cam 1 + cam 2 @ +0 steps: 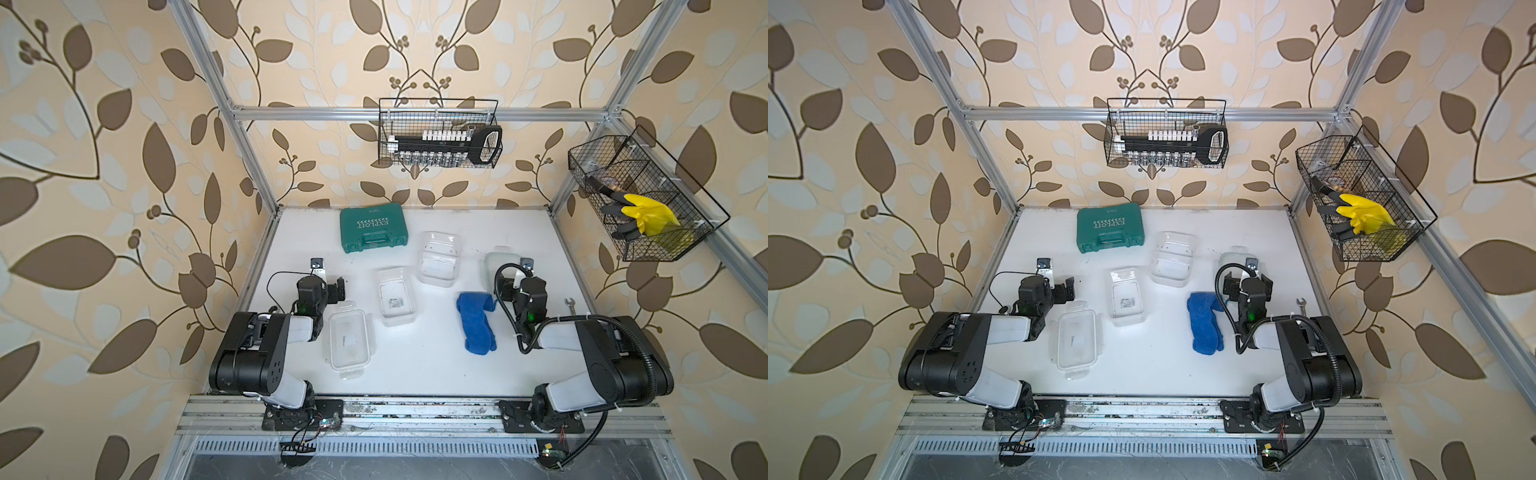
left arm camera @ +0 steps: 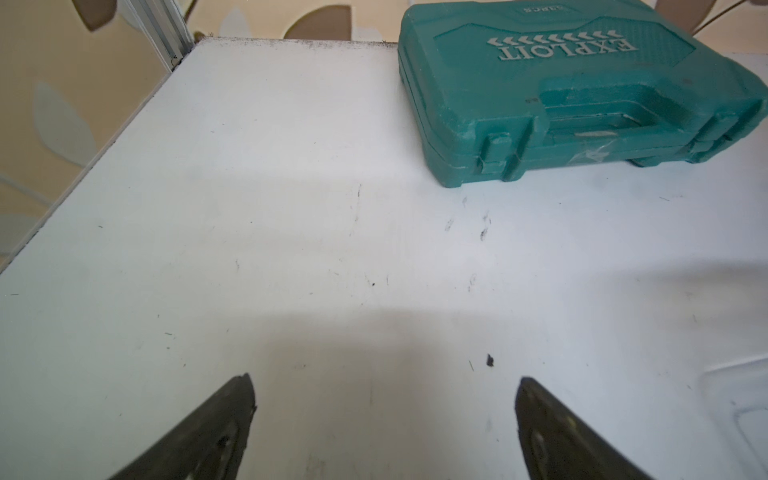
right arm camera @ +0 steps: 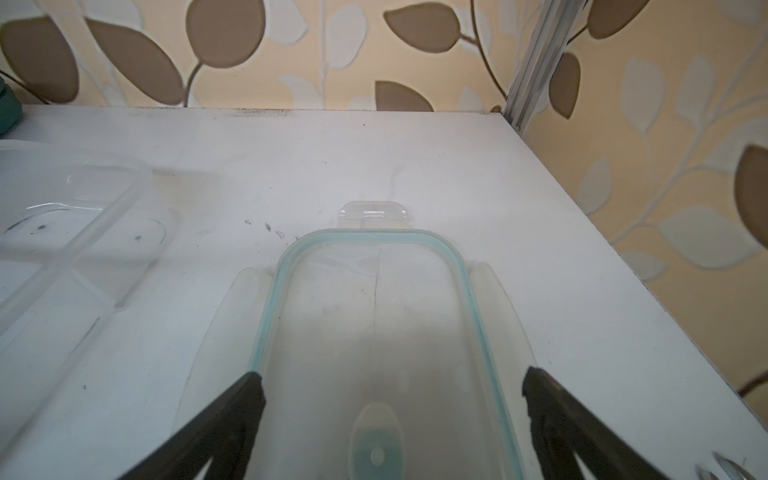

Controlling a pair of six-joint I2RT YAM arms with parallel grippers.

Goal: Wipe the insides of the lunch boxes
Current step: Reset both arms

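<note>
Two clear lunch boxes stand open on the white table (image 1: pixel 415 374) in both top views: one far (image 1: pixel 439 258) (image 1: pixel 1173 258), one in the middle (image 1: pixel 397 296) (image 1: pixel 1126 296). A flat clear lid with clip tabs (image 1: pixel 350 340) lies near the left arm. A green-rimmed lid (image 3: pixel 374 299) (image 1: pixel 494 259) lies flat under my right gripper (image 3: pixel 392 378) (image 1: pixel 521 282), which hovers open over it, holding nothing. My left gripper (image 2: pixel 384 382) (image 1: pixel 322 286) is open above bare table. The far lunch box (image 3: pixel 62 232) also shows in the right wrist view.
A blue cloth (image 1: pixel 476 323) (image 1: pixel 1204 323) lies folded beside the right arm. A teal tool case (image 1: pixel 372 228) (image 2: pixel 561 91) sits at the back. A small wrench (image 1: pixel 570 305) lies by the right edge. Wire baskets (image 1: pixel 438 133) (image 1: pixel 644 199) hang on the walls.
</note>
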